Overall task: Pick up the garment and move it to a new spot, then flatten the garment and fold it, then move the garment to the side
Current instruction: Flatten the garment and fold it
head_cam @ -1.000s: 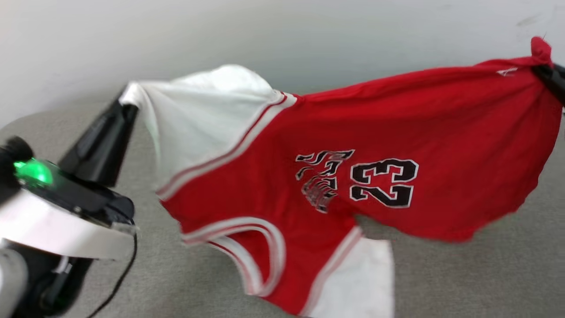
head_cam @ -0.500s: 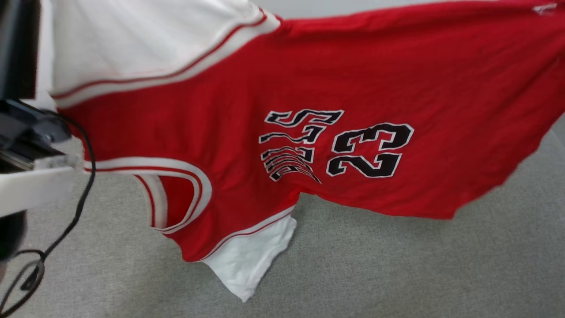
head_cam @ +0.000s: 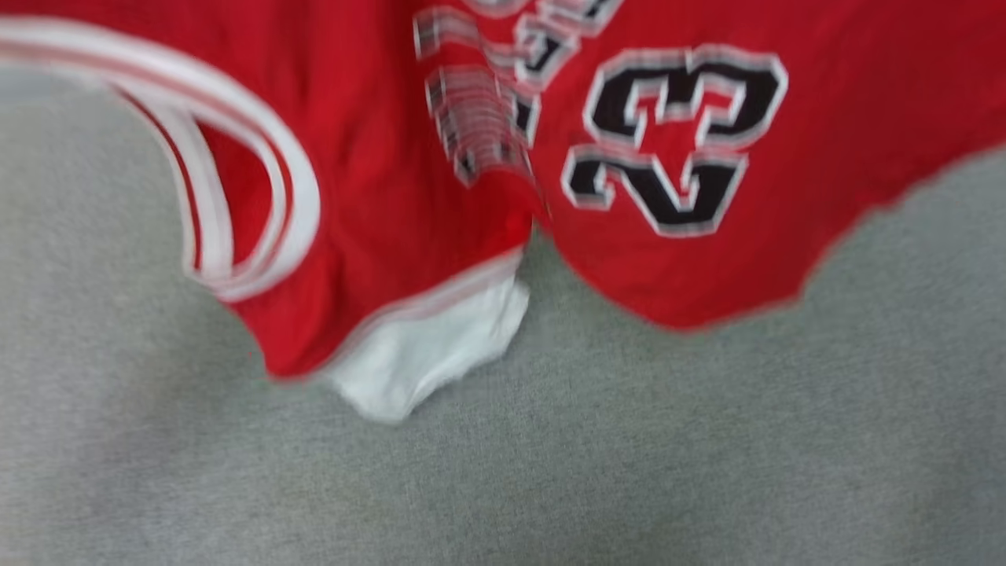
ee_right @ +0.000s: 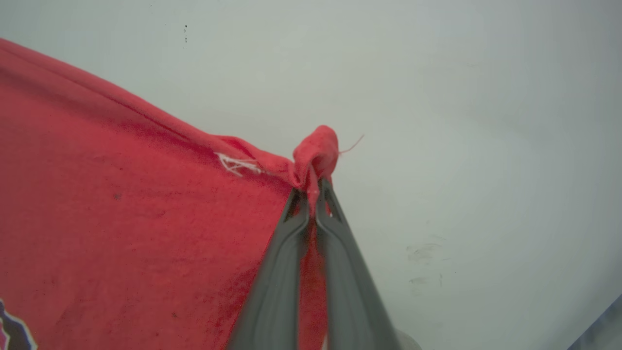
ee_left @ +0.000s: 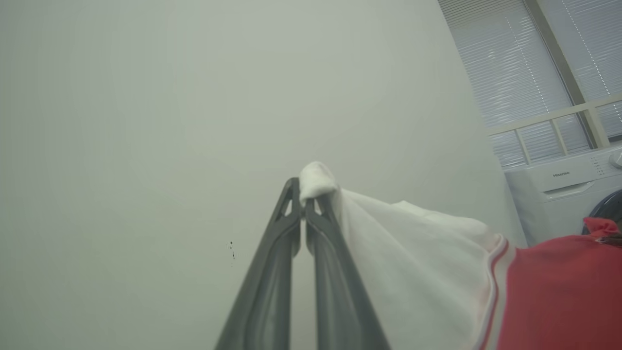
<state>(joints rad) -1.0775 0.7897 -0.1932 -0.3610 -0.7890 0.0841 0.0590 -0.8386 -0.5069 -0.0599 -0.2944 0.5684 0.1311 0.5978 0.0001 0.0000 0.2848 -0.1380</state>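
Red garment [head_cam: 369, 149] is up in the air, stretched wide between 2 claws and hanging over a grey fabric-like surface [head_cam: 707, 456]. Head view is motion-blurred. The red body faces the camera: black "23" [head_cam: 676, 134] with white outline, smeared black lettering to its left. The striped red-and-white neck opening [head_cam: 259, 196] is at left. 1 white sleeve [head_cam: 424, 354] dangles lowest, near centre. Cannot tell whether its end touches the surface or hangs just above it.

In the left wrist view the left claw [ee_left: 303, 201] has its fingers pressed together, pinching the tip of the other white sleeve. A small white wad [ee_left: 317, 176] pokes past the tips. The cloth falls to that view's right, through a striped seam [ee_left: 495, 272] into red. Behind are a pale wall [ee_left: 146, 121], window blinds [ee_left: 525, 63] and a white washing machine [ee_left: 559, 194].

In the right wrist view the right claw [ee_right: 312, 194] is clamped tight on a red hem corner, with a red wad [ee_right: 318, 146] sticking out past the tips and a loose thread beside it. A small white logo [ee_right: 235, 164] is just left of the grip. Red cloth spreads left and down.
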